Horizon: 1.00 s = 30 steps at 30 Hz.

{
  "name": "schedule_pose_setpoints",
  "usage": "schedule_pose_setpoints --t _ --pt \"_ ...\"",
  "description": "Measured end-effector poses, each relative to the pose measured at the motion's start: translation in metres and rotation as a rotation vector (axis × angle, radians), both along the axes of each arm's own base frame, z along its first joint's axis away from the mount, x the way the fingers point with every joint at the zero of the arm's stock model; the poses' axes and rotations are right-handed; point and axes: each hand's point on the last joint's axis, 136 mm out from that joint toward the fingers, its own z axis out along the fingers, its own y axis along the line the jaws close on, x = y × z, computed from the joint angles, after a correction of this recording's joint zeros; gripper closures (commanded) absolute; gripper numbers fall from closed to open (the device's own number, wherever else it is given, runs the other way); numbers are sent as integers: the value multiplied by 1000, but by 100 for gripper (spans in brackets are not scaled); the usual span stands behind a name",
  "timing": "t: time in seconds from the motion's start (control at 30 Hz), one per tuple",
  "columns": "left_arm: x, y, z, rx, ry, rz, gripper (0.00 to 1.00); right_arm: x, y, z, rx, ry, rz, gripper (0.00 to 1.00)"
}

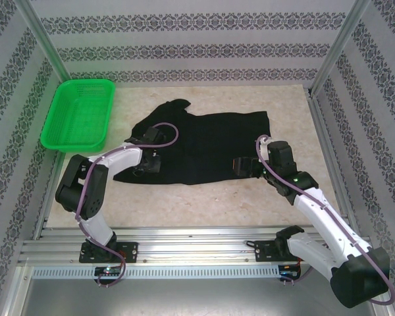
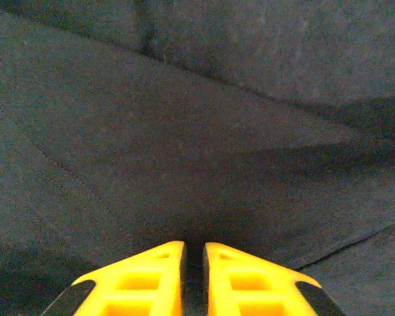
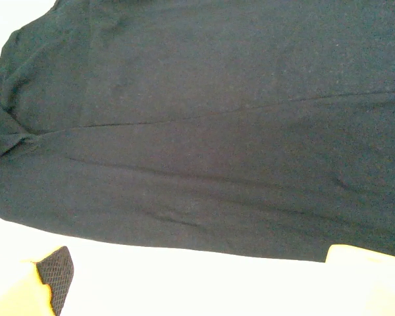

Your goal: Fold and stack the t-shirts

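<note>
A black t-shirt lies spread on the table, one sleeve pointing toward the back left. At the shirt's left edge sits my left gripper. In the left wrist view its yellow fingers are pressed nearly together, with dark fabric showing through the narrow slit between them. My right gripper hovers at the shirt's near hem, right of centre. It stands open, its fingertips wide apart over bare tabletop, and the hem runs just ahead of them. No logo or tag shows.
A green mesh basket stands at the back left of the table. Metal frame posts and patterned walls enclose the workspace. Bare beige tabletop lies between the shirt and the arm bases.
</note>
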Motion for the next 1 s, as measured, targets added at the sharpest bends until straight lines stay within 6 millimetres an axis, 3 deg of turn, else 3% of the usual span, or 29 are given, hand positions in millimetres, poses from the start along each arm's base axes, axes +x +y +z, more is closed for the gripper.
schedule_pose_setpoints --t 0.33,0.5,0.57,0.67,0.77,1.0 --pt "19 -13 25 2 -57 -59 90 0 -4 3 -10 -14 -17 2" --pt "13 -18 26 -43 -52 -47 50 0 -4 3 -9 -14 -15 2" --pt "-2 -19 26 -96 -48 -28 44 0 -3 3 -5 -14 -12 2" --pt "-23 -18 35 -151 -53 -17 40 -2 -1 3 3 -13 -2 2" --pt "-26 -16 46 -155 -76 -23 38 -3 0 1 6 -7 4 2" --pt "-37 0 27 -55 -17 -29 42 -4 -1 0 6 -6 3 2"
